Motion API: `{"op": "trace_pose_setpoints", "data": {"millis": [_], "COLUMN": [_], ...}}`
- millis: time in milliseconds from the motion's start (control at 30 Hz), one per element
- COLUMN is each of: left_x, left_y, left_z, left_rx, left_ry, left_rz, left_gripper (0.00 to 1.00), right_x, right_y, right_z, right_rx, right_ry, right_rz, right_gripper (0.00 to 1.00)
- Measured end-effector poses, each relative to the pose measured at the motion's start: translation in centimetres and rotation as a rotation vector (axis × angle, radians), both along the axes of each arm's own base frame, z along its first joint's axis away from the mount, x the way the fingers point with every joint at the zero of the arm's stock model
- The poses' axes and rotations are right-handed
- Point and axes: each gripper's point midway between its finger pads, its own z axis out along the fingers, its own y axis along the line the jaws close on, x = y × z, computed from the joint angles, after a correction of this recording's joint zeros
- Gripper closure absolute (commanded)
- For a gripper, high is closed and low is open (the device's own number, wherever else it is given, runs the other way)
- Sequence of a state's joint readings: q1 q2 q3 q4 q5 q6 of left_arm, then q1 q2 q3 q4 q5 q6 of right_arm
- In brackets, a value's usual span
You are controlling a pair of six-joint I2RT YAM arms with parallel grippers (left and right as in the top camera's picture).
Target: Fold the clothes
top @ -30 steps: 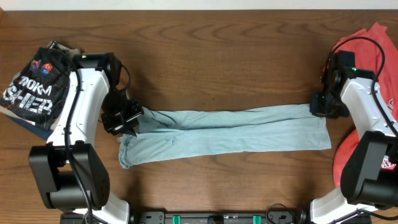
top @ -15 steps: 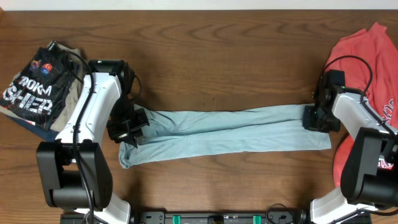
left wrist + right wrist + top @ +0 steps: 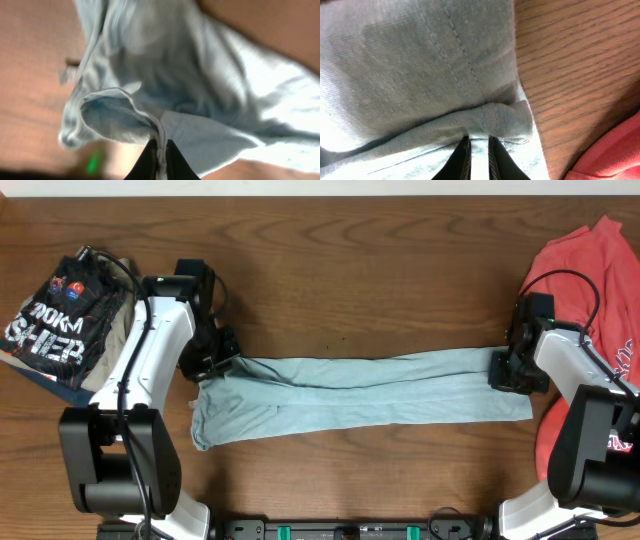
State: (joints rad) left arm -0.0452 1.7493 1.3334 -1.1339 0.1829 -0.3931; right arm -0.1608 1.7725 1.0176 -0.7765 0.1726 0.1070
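both tools tight on t-shirt ends

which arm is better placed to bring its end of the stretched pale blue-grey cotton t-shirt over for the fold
Right, probably. The right gripper pinches a fairly flat hem of the pale blue-grey T-shirt; the left gripper holds a bunched corner with loose cloth rumpled beside it.

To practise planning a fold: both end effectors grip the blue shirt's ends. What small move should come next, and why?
Probably lift both ends slightly and draw them apart to smooth it. The left end effector and right end effector each pinch one end of the pale blue T-shirt, which lies as a long strip, rumpled near its left end.
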Motion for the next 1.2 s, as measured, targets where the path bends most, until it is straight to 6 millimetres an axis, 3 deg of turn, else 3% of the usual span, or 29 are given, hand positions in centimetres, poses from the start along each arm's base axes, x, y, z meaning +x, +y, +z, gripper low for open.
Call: {"op": "trace_pose_setpoints", "data": {"millis": [67, 133, 167, 267, 433, 600, 767, 1000, 1200], "left_x": [0.9, 1.4, 1.5, 1.0, -1.0, -1.6, -2.6, -4.4, -4.5], "left_y": [-0.2, -0.6, -0.7, -0.7, 0.4, 0.8, 1.0, 1.5, 1.7], "left_z": [0.0, -0.1, -0.1, -0.1, 0.0, -0.3, -2.6, -5.8, -7.3], "left_rx": [0.000, 0.001, 0.003, 0.017, 0.074, 0.097, 0.110, 0.115, 0.109], "left_ry": [-0.038, -0.061, -0.065, -0.046, 0.035, 0.055, 0.076, 0.100, 0.077], "left_rz": [-0.007, -0.016, -0.022, -0.031, -0.031, -0.032, -0.032, -0.021, 0.003], "left_gripper": [0.83, 0.48, 0.36, 0.25, 0.25, 0.41, 0.55, 0.56, 0.56], "right_x": [0.0, 0.0, 0.0, 0.0, 0.0, 0.0, 0.0, 0.0, 0.0], "right_y": [0.0, 0.0, 0.0, 0.0, 0.0, 0.0, 0.0, 0.0, 0.0], "right_z": [0.0, 0.0, 0.0, 0.0, 0.0, 0.0, 0.0, 0.0, 0.0], "right_rx": [0.000, 0.000, 0.000, -0.001, -0.001, -0.001, -0.001, -0.002, -0.002], "right_ry": [0.000, 0.000, 0.000, 0.000, 0.000, -0.001, -0.001, -0.001, -0.001], "right_rz": [0.000, 0.000, 0.000, 0.000, 0.000, 0.000, 0.000, 0.000, 0.000], "right_gripper": [0.88, 0.88, 0.87, 0.87, 0.87, 0.87, 0.86, 0.84, 0.84]}}
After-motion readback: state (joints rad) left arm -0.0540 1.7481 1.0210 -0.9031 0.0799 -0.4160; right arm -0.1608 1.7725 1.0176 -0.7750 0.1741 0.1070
